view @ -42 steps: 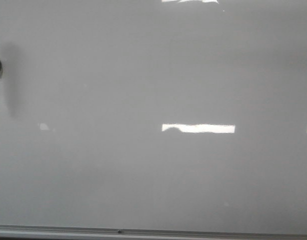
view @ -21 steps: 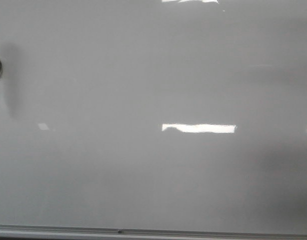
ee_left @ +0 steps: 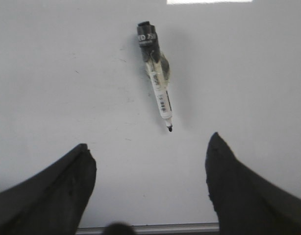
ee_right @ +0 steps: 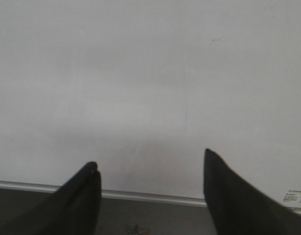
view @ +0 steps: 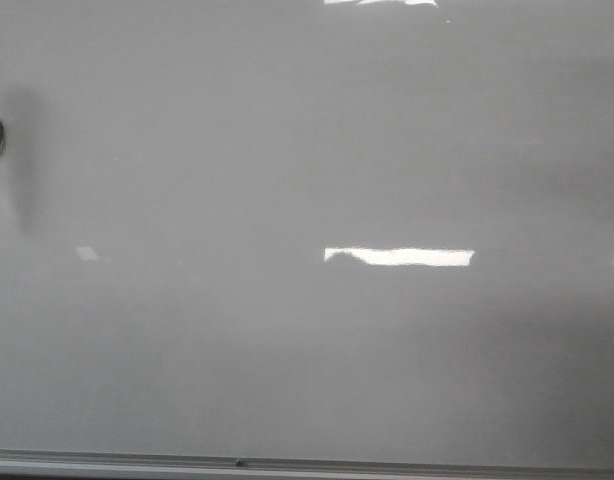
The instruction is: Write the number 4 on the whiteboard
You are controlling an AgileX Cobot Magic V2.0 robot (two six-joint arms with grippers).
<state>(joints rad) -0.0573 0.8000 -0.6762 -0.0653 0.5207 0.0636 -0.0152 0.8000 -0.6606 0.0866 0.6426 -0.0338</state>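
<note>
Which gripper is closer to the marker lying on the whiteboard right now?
Left. The left gripper hangs open over the whiteboard with the marker lying just ahead of its fingertips. The right gripper, also open, sees only bare board; no marker shows there.

- Left gripper (ee_left: 149,152): black fingers spread wide apart, nothing held between them.
- Right gripper (ee_right: 151,164): black fingers likewise spread wide, gripping nothing.
</note>
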